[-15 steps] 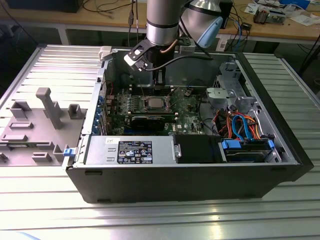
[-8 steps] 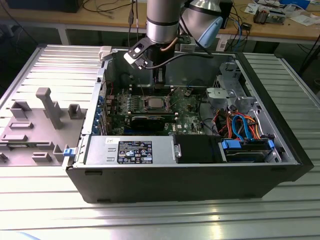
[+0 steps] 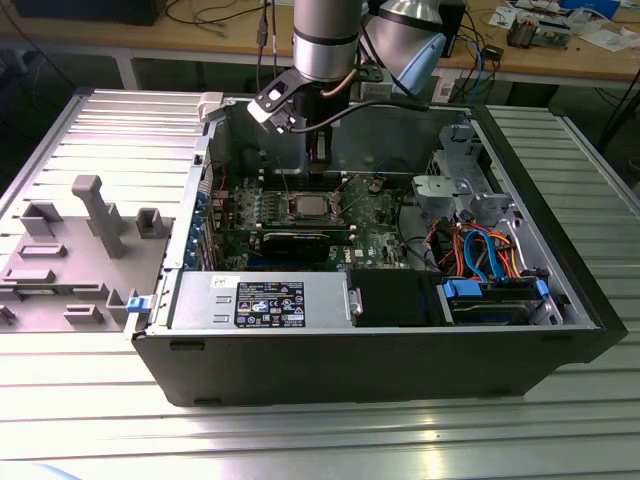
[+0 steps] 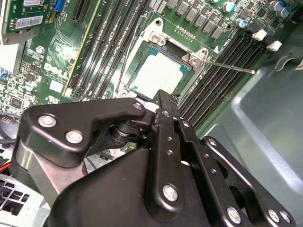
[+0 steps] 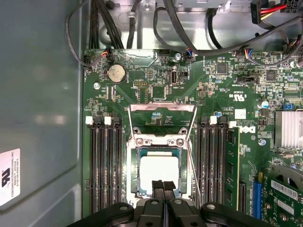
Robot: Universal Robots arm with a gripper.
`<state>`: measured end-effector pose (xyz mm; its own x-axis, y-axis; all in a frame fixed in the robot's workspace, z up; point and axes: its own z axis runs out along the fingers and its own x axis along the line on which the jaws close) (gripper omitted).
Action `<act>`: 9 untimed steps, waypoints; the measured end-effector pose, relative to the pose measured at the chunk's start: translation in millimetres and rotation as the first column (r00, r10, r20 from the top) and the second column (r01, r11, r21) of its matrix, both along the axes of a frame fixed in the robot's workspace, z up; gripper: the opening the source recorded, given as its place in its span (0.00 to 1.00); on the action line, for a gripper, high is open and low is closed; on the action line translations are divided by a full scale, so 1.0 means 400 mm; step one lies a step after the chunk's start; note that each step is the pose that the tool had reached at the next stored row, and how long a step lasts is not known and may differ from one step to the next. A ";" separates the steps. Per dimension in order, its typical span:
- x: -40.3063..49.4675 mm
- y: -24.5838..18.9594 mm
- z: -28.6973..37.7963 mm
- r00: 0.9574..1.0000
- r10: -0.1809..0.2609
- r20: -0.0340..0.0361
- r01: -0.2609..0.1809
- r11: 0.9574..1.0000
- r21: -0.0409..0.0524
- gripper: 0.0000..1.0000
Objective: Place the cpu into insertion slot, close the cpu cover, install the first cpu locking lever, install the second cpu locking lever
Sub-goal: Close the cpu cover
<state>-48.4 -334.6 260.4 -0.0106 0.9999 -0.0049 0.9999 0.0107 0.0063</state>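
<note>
**Operator:** Which step is in hand?

**Technician:** Step one reads as complete. The cpu (image 5: pixel 160 172) lies flat in its socket on the board (image 5: pixel 227 94). The cover (image 5: pixel 163 107) stands open, hinged back from the socket toward the coin cell (image 5: pixel 116 73). Closing the cover is therefore judged the current step, and it is not yet done.

**Operator:** State of the pincer?

**Technician:** The pincer (image 5: pixel 164 185) has its fingers together and clamped on nothing. It hangs over the middle of the socket. Whether it touches the chip cannot be told.

**Operator:** What does closing call for?

**Technician:** As a judgement, the plate must swing down flat so that its window frames the chip's metal top. One lever (image 4: pixel 227 66) sticks out sideways over the memory slots. It should remain outside the plate's path until the plate is seated.

**Operator:** Containers and contents?

**Technician:** The case (image 3: pixel 360 370) lies open on the bench (image 3: pixel 300 440). It holds the board, a power supply (image 3: pixel 260 300) and a drive bay (image 3: pixel 495 300) with blue and orange cables. The socket holds the cpu.
</note>
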 end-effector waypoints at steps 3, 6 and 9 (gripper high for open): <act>0.000 0.000 0.003 1.000 0.000 0.000 0.000 1.000 0.000 0.11; 0.000 0.000 0.007 1.000 0.000 0.000 0.000 1.000 0.000 0.11; 0.000 0.000 0.009 1.000 0.000 0.000 0.000 1.000 0.000 0.11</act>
<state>-48.4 -334.6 264.1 -0.0106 0.9999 -0.0051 0.9999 0.0107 0.0063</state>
